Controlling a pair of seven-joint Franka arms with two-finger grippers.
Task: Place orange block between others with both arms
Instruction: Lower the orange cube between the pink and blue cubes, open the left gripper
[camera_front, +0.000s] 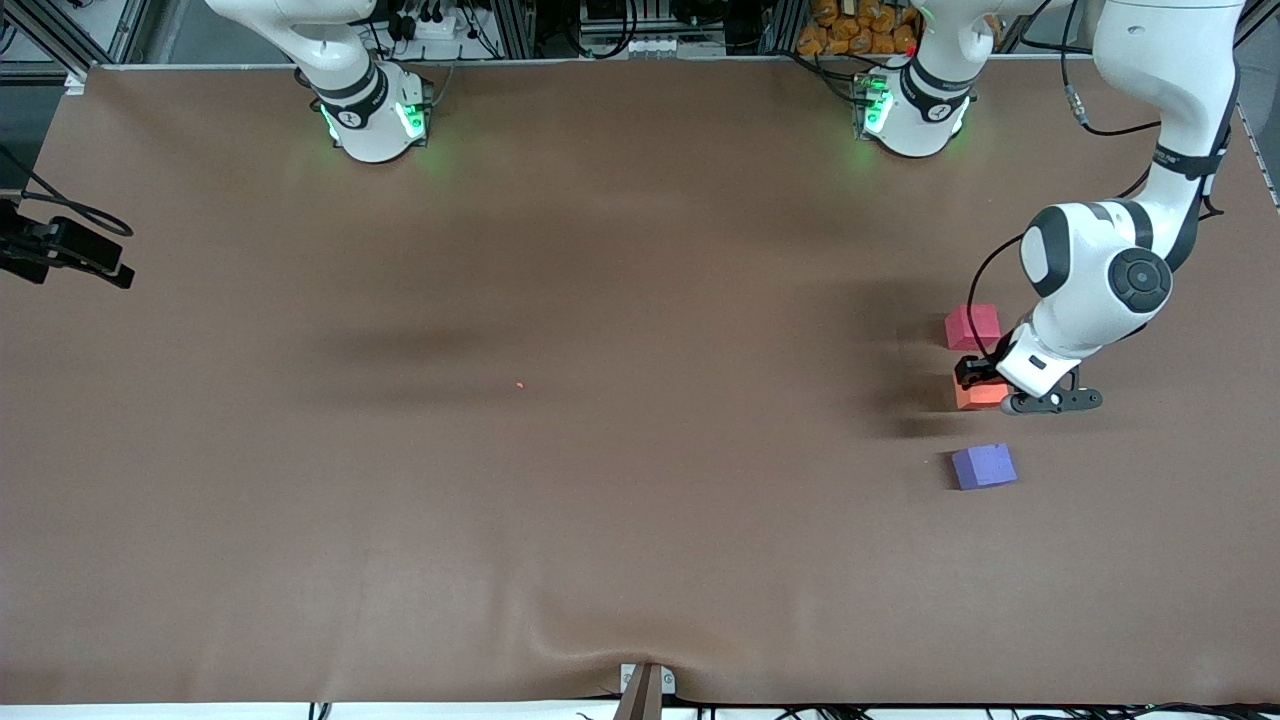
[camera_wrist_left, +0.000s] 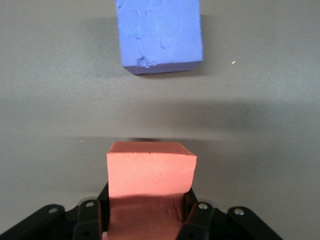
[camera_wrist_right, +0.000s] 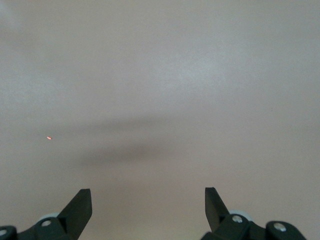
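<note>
The orange block is low at the table toward the left arm's end, and my left gripper is shut on it from both sides. The pinkish-red cube lies on the table farther from the front camera than the orange block. The purple-blue cube lies nearer to that camera. The orange block is in the gap between the two, touching neither. In the right wrist view my right gripper stands open over bare table, holding nothing; its hand is at the left edge of the front view.
The brown table cover has a wrinkle near its front edge. A tiny orange speck lies mid-table. The black gripper juts in at the right arm's end. The arms' green-lit bases stand along the back edge.
</note>
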